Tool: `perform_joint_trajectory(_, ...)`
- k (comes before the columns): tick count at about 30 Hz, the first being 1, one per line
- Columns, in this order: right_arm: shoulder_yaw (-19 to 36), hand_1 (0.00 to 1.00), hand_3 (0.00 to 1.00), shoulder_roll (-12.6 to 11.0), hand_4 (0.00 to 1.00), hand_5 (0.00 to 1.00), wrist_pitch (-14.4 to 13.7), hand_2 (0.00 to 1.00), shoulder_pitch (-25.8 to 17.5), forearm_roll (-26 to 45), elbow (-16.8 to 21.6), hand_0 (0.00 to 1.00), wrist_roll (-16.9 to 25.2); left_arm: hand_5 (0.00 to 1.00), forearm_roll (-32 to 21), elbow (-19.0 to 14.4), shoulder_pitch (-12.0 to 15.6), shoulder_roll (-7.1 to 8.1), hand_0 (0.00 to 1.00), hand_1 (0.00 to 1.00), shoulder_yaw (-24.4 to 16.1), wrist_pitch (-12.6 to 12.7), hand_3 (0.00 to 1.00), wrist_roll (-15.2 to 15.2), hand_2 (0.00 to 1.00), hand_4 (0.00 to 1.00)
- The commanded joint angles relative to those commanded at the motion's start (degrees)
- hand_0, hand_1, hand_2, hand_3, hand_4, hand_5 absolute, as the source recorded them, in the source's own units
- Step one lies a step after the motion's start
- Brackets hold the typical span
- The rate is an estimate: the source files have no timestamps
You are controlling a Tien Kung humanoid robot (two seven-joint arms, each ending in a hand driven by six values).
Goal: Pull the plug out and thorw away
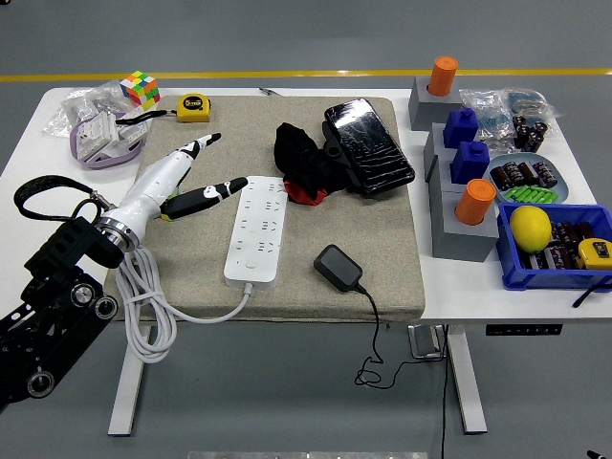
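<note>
Currently, item by item from the fingertips out:

1. Left hand (pixel 186 177): fingers (pixel 206 143) stretched out straight and spread, grasping nothing; thumb tip just beside the upper left edge of the power strip (pixel 256 229). Judged posture: released, hovering beside the strip, not gripping. Right hand: not in view.

2. Power strip: white, lying lengthwise on the grey mat (pixel 382 249), sockets up and all of them bare. Its thick white cable (pixel 143 316) loops off the mat's near left corner and hangs at the table's edge.

3. Plug (pixel 338 266): a black adapter block lying loose on the mat, to the right of the strip and apart from it, its thin black cord (pixel 375 344) trailing over the near edge. Judged: already out of the socket and dropped; little of the task looks left.

4. Blue bin (pixel 507 268), right side of the table: holds a lemon (pixel 530 228), a yellow tape measure (pixel 595 252) and dark cylinders, probably batteries.

5. Shallow dish (pixel 564 186) behind it: more dark cylinders plus small green pieces, kind unclear.

6. Grey blocks (pixel 449 229): serve as holders; orange cylinders and blue pieces sit in their tops.

7. Black cloth (pixel 301 158) and glossy black case (pixel 368 143): far part of the mat, well clear of the hand
</note>
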Motion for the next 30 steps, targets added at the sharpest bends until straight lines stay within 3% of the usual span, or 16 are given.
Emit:
perform_joint_trajectory(1,-0.06,0.663,0.633,-0.01,0.987,0.525,0.01,0.683,-0.03,0.01,0.01,0.619,0.0,0.674,-0.01,0.04,0.0,-0.01,0.84,0.902,-0.1,-0.03,0.998,0.06,0.924,0.998)
perform_joint_trajectory(30,-1.0,0.662,0.634,-0.27,0.986,0.525,-0.05,0.684,-0.39,0.33,0.11,0.619,0.0,0.636,-0.27,1.85,-0.22,-0.08,0.785,0.854,-2.19,-0.77,0.985,0.46,0.905,0.998)
